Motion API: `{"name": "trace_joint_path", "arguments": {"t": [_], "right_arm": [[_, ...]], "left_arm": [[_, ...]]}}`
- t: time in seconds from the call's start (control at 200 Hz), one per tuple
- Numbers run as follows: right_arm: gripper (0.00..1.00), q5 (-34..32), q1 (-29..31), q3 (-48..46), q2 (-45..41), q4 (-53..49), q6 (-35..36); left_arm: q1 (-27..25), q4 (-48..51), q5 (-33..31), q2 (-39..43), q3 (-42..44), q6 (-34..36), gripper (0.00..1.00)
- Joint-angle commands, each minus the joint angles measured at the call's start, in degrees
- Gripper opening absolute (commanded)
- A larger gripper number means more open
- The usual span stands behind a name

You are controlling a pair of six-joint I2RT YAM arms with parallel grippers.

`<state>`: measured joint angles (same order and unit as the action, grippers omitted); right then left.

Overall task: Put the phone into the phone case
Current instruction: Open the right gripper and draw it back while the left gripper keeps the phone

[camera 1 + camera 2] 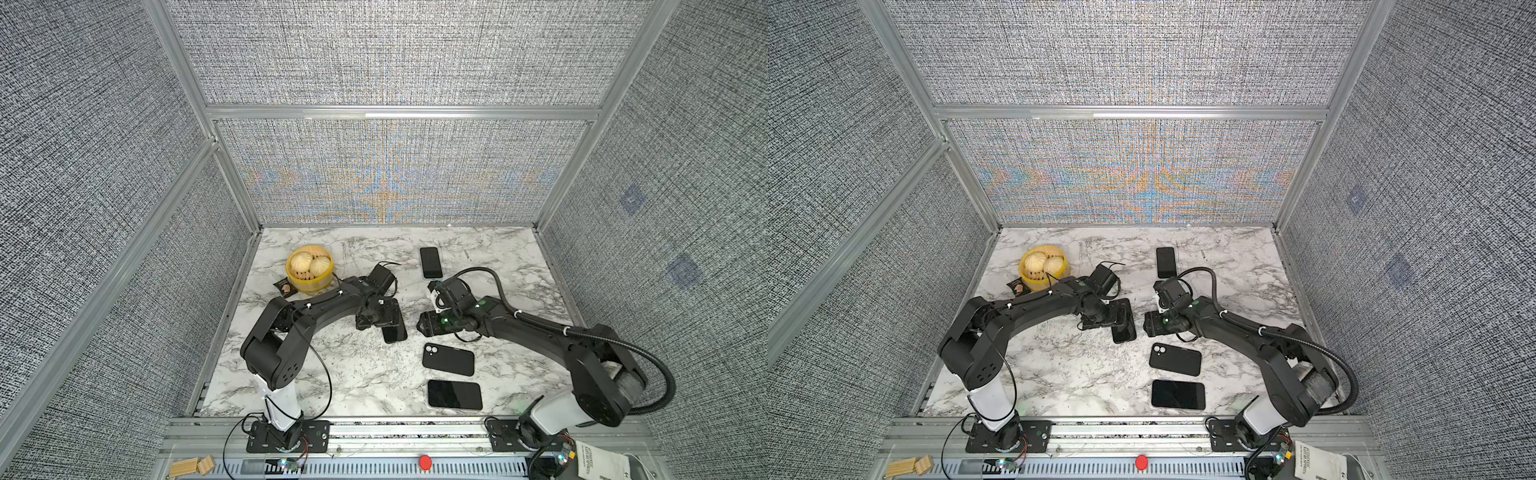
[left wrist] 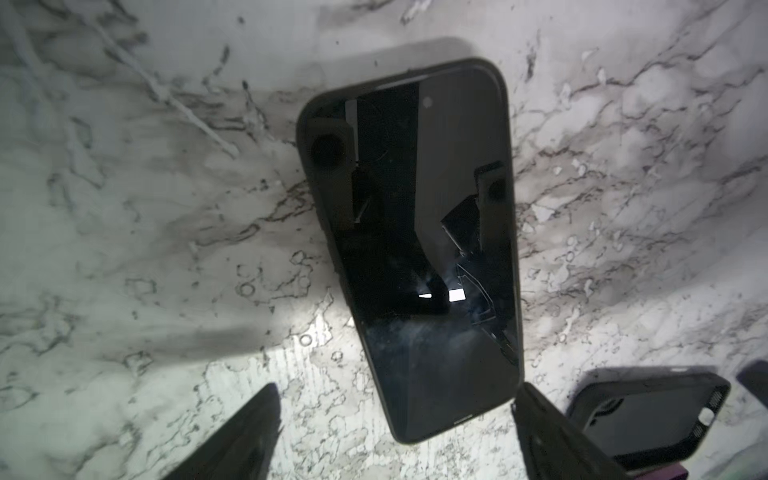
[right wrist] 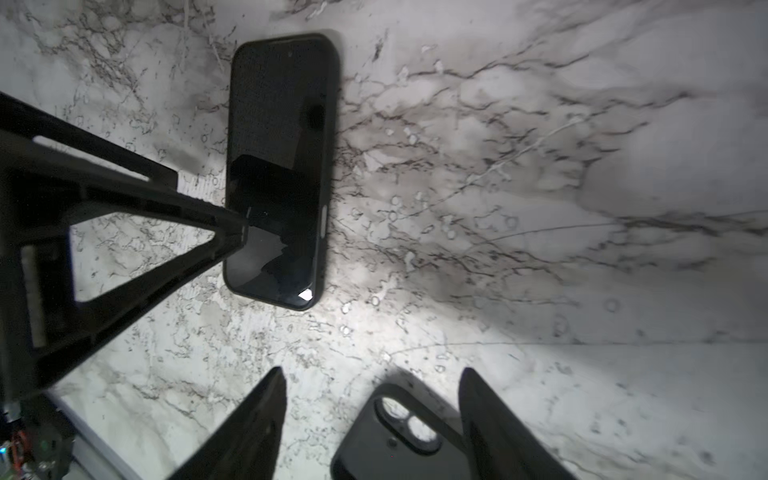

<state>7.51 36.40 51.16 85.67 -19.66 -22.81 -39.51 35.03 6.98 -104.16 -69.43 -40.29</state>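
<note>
A phone (image 2: 415, 249) lies screen up on the marble table inside a black phone case (image 2: 510, 174) whose rim runs round it; both top views show it mid-table (image 1: 395, 330) (image 1: 1124, 324). My left gripper (image 2: 399, 386) hovers open over its near end, one finger (image 3: 124, 208) ending at the phone's edge, nothing gripped. Just to the right, my right gripper (image 3: 372, 370) (image 1: 424, 326) is open and empty above a second black case (image 3: 395, 440) lying back up with its camera holes showing.
The spare case (image 1: 449, 359) and a bare phone (image 1: 455, 395) lie near the front right. Another phone (image 1: 430, 262) lies towards the back. A yellow steamer basket (image 1: 309, 282) of buns stands back left, a small dark packet (image 1: 284, 286) beside it. Walls close three sides.
</note>
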Motion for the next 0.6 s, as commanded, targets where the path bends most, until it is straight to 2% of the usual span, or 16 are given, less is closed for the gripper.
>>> {"name": "trace_joint_path", "arguments": {"t": [0.0, 0.145, 0.32, 0.49, 0.595], "right_arm": [[0.76, -2.0, -0.9, -1.3, -0.9, 0.3, 2.7], [0.84, 0.5, -2.2, -2.0, -0.4, 1.8, 3.6], [0.88, 4.0, -3.5, -2.3, -0.3, 3.4, 4.3], [0.89, 5.7, -4.6, -3.2, -1.0, 3.6, 4.9], [0.89, 6.7, -5.3, -3.9, -1.1, 4.3, 4.7]], "left_arm": [[-0.4, 2.7, -3.3, -1.4, -2.2, -3.1, 0.98], [-0.8, 4.9, -3.1, -5.5, -7.8, -4.5, 0.98], [-1.6, 12.7, -4.6, -13.6, -17.8, -6.4, 0.98], [-1.7, 15.6, -6.4, -15.6, -19.6, -8.5, 0.99], [-1.6, 15.4, -5.4, -16.7, -20.0, -8.3, 0.98]]}}
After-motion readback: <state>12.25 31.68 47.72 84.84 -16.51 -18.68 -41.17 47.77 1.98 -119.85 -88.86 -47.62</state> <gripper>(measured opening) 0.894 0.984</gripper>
